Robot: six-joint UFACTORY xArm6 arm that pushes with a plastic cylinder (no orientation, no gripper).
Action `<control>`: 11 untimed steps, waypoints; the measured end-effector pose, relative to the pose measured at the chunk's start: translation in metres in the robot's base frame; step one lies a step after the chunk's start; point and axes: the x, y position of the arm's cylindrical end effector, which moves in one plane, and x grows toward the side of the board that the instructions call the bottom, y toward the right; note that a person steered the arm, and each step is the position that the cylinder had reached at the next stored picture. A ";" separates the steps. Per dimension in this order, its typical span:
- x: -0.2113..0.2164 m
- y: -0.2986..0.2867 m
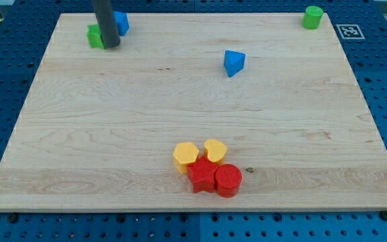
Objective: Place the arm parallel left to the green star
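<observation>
Red cylinder foremost; green star touching my tip.

Everything is sitting on a board. In the corner at the view's top left, the rod's tip is standing between two blocks. The green block is lying right against its left side, and a blue block is peeking out on its right, a bit farther up. Another blue block is sitting alone near the middle, toward the top. A green cylinder is sitting in the top right corner. Near the bottom middle, four blocks are huddling together. Two yellow blocks are sitting side by side. Just below them, the red star is touching the red cylinder on its right.
</observation>
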 end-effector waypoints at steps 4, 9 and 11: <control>0.037 -0.081; 0.023 0.004; 0.030 -0.037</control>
